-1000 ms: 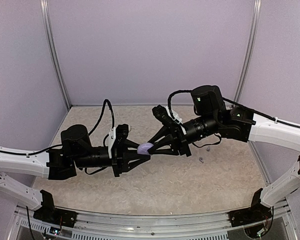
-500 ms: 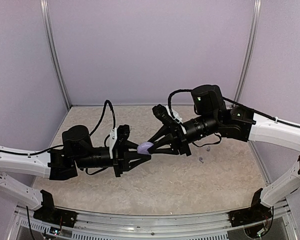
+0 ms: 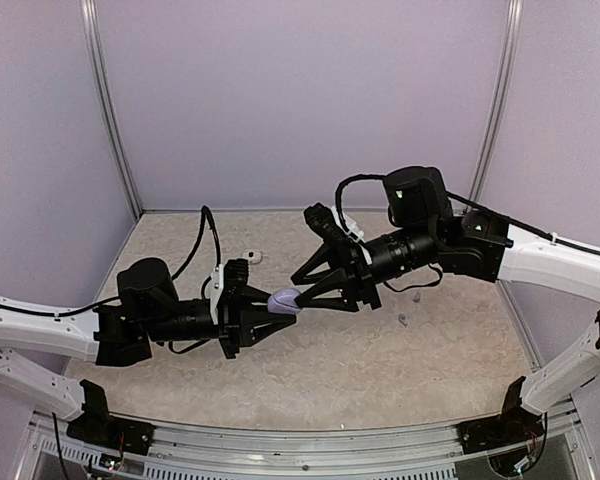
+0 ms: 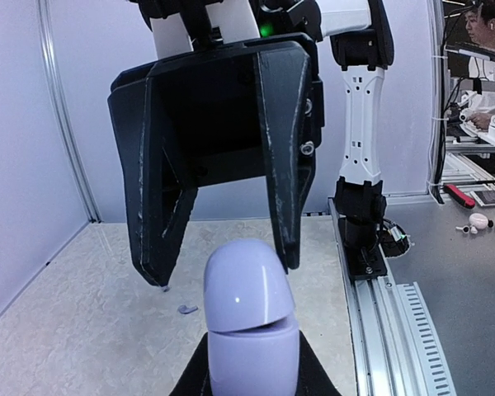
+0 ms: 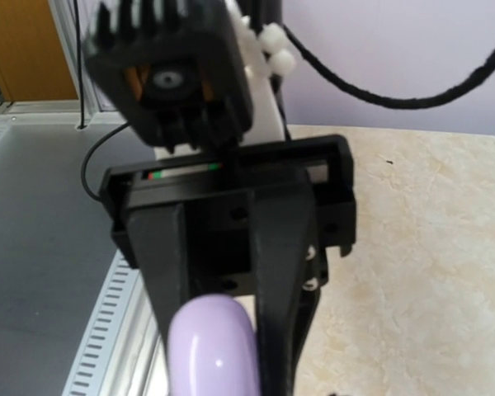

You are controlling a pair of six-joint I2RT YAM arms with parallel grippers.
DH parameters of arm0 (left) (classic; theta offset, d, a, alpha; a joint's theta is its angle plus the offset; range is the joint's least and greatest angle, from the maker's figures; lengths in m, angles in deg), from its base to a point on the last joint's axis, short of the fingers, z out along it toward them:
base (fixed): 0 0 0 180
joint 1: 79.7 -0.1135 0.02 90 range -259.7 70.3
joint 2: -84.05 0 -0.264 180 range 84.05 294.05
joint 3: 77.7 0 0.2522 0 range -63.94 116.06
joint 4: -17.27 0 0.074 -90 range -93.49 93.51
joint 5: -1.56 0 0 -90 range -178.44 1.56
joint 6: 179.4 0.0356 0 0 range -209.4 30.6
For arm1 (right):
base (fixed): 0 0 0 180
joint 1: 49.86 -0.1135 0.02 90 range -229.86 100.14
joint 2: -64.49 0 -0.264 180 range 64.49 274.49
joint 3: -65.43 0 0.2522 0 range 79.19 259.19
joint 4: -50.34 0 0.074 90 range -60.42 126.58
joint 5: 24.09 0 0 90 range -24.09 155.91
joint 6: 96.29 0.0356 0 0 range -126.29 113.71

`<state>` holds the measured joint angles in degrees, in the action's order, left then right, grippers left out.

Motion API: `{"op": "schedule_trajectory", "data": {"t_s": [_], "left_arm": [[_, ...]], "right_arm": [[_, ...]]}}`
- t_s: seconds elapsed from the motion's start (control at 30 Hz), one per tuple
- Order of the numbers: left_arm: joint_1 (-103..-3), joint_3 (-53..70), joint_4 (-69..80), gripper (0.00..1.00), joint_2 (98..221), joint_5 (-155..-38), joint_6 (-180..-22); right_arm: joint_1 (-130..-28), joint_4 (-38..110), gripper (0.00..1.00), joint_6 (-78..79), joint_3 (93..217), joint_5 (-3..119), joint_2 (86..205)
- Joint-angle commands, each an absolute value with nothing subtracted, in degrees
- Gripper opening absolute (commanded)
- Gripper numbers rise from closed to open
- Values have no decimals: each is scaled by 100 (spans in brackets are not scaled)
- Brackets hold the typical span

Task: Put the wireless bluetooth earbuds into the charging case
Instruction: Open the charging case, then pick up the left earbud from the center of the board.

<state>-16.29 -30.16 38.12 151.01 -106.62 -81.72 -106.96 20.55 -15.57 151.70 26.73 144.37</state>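
**Right fingers have just let go; the left arm keeps the case**

The left gripper (image 3: 276,304) stays clamped on the charging case (image 4: 247,322), a smooth, glossy lilac pebble with a lid seam, still beside the right fingers. The right gripper (image 3: 300,291) has spread its matte black fingers apart around the case's tip, and the lid is slightly open. Two tiny pale earbuds (image 3: 255,256) (image 3: 403,321) lie on the speckled beige table (image 3: 380,370), still uninserted.

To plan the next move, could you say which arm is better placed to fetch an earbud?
Right: the right pincer is open and empty, near an earbud; the left pincer grips the charging case.
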Motion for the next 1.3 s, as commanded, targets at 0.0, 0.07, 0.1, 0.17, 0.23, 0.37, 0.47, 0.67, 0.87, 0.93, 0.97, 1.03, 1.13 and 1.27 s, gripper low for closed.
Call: {"op": "schedule_trajectory", "data": {"t_s": [0.0,0.07,0.1,0.17,0.23,0.37,0.47,0.67,0.87,0.93,0.97,1.03,1.13,1.27], "left_arm": [[-1547,-3088,4118,8,14963,-10968,-8010],[-1545,-3110,4139,8,14939,-10970,-7982],[-1541,-3127,4148,8,14936,-10979,-7945],[-1537,-3150,4165,8,14918,-10952,-7911],[-1524,-3182,4194,7,14897,-10933,-7901],[-1533,-3252,4246,7,14837,-10796,-7888],[-1557,-3410,4523,6,14745,-10661,-7990],[-1877,-3651,4992,6,14718,-10594,-8345],[-2231,-3849,5417,6,14733,-10726,-8613],[-2300,-3870,5399,6,14749,-10762,-8606],[-2335,-3878,5394,6,14750,-10771,-8614],[-2379,-3912,5387,6,14751,-10782,-8618],[-2392,-3932,5381,6,14764,-10751,-8590],[-2427,-3880,5327,6,14874,-10779,-8557]], "right_arm": [[-10613,2264,41,-1436,15294,3172,14299],[-10571,2282,42,-1402,15310,3245,14291],[-10561,2298,42,-1387,15311,3293,14283],[-10543,2319,42,-1372,15304,3446,14265],[-10525,2322,42,-1363,15302,3566,14270],[-10448,2328,44,-1314,15289,3790,14255],[-10316,2467,47,-1224,15175,3742,14133],[-9797,2799,55,-731,14646,3594,13824],[-9133,2542,61,-153,14052,3814,13705],[-8946,2199,60,-67,13987,4006,13763],[-8861,1979,59,-40,13978,4139,13810],[-8672,1548,58,9,13967,4463,13949],[-8385,1029,55,48,13934,4699,14171],[-8209,388,54,-178,14118,5110,14592]]}}
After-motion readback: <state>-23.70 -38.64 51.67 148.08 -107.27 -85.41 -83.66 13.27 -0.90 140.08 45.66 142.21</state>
